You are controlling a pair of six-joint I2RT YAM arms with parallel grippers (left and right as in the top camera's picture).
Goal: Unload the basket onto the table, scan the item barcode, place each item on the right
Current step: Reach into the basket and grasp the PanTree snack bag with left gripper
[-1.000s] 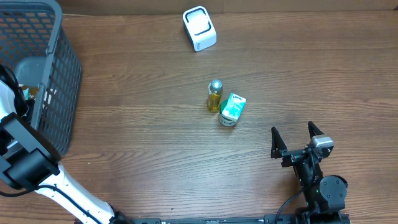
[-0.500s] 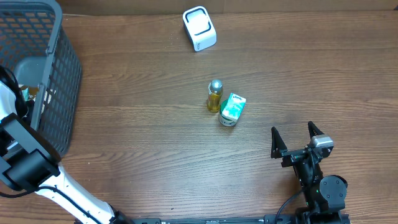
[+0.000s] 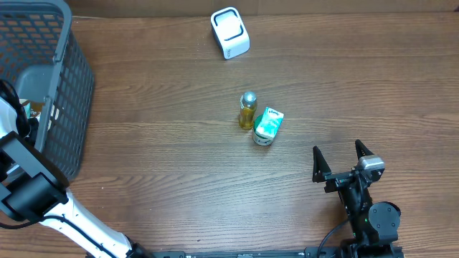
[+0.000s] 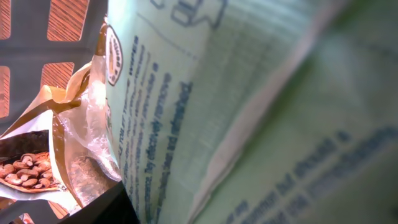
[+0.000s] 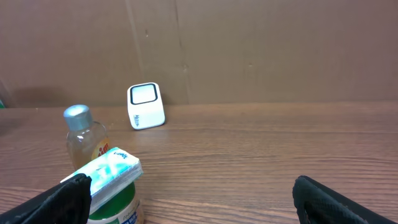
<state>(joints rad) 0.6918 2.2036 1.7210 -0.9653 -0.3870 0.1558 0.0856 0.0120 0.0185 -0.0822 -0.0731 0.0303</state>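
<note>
Left wrist view: pale green printed packet fills frame inside basket, beside nut bag. Likely soft, light, slippery film; pinch flat edge. Left gripper jaws hidden, grip unclear. Right gripper wide open.

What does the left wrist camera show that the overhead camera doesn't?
Only left wrist: a pale green printed packet filling the frame, beside a clear, gold-edged bag showing nuts. Only overhead: the white box-shaped scanner, the yellow bottle with a silver cap, the green-and-white tub and the open right gripper. Both: the grey plastic mesh basket.
</note>
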